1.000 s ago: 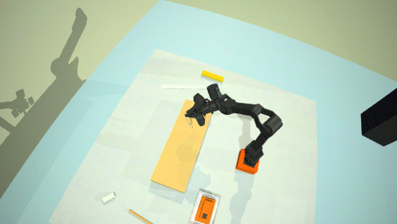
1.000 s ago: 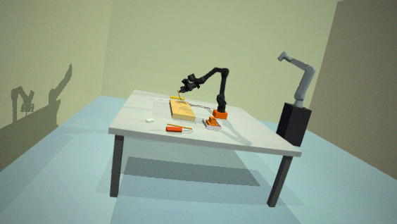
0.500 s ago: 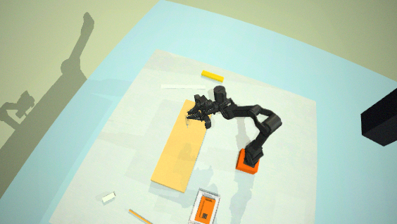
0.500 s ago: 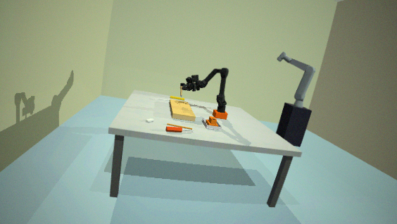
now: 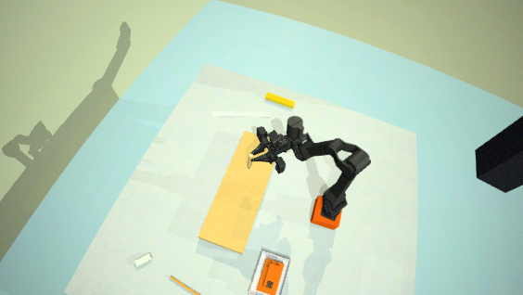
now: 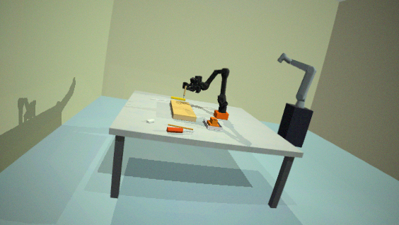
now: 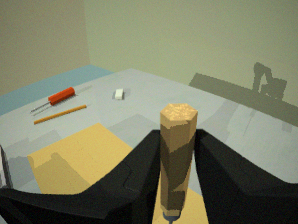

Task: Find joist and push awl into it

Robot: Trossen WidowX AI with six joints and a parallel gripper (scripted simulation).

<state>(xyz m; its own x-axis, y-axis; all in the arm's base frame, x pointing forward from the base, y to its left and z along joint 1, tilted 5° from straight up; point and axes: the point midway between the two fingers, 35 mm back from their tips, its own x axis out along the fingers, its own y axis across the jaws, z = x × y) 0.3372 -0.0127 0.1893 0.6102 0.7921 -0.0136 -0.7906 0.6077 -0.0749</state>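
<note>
My gripper (image 5: 250, 158) (image 6: 184, 86) (image 7: 177, 136) is shut on the wooden handle of the awl (image 5: 249, 162) (image 6: 184, 92) (image 7: 176, 155). The gripper reaches out about level, and the awl stands near upright with its metal tip down, above the far end of the floor panel (image 5: 230, 199) (image 6: 180, 112) (image 7: 100, 142). In the exterior view the tip is clear of the panel. No hole shows in the visible part of the panel. The orange stud finder (image 5: 274, 274) (image 6: 213, 122) lies inside the tray (image 5: 256, 270).
A yellow bar (image 5: 279, 100) (image 6: 177, 98) and a white strip (image 5: 241, 114) lie beyond the panel's far end. A white block (image 5: 143, 260) (image 6: 151, 121) (image 7: 119, 94), an orange stick (image 5: 184, 285) (image 6: 180, 127) (image 7: 60, 115) and a red-handled screwdriver (image 6: 175, 129) (image 7: 62, 96) lie past its near end.
</note>
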